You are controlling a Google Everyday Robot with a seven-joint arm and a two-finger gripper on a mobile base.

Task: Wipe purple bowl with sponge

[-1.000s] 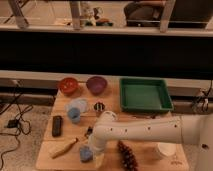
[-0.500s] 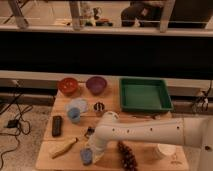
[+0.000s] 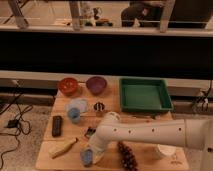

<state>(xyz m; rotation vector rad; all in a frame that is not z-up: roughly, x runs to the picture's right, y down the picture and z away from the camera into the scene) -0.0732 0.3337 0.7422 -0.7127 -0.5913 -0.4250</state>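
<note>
Wooden table (image 3: 165, 119) in front of a dark low wall, glazed partition above. Down at the front-left corner of it, gripper (image 3: 93, 152) at the end of the white arm, lowered onto the sponge (image 3: 87, 158).

Half a second back, still spread on either side of the blue-grey block; now pressed together, pinching it, by the look of it. Block in the same spot near the front edge, not lifted yet. Meaning for the job: grasp probably made, wiping not begun, lift and carry next.

Sponge half hidden under the wrist; visible part a rounded blue-grey lump, seemingly a little taller than wide, long axis running roughly toward the front edge. Hard to say more than that; true heading cannot be told.

Just beside the gripper, to the camera's left, a banana; to the other side, past the arm, a dark knobbly cluster (image 3: 127, 155). Farther back, black block (image 3: 57, 125) and pale blue cup (image 3: 74, 115).

At the far edge, well apart from the sponge, purple bowl (image 3: 96, 84), upright, mouth up, beside the red bowl (image 3: 68, 85) and short of the green tray (image 3: 145, 94). Long reach across the table needed, over the cup.
</note>
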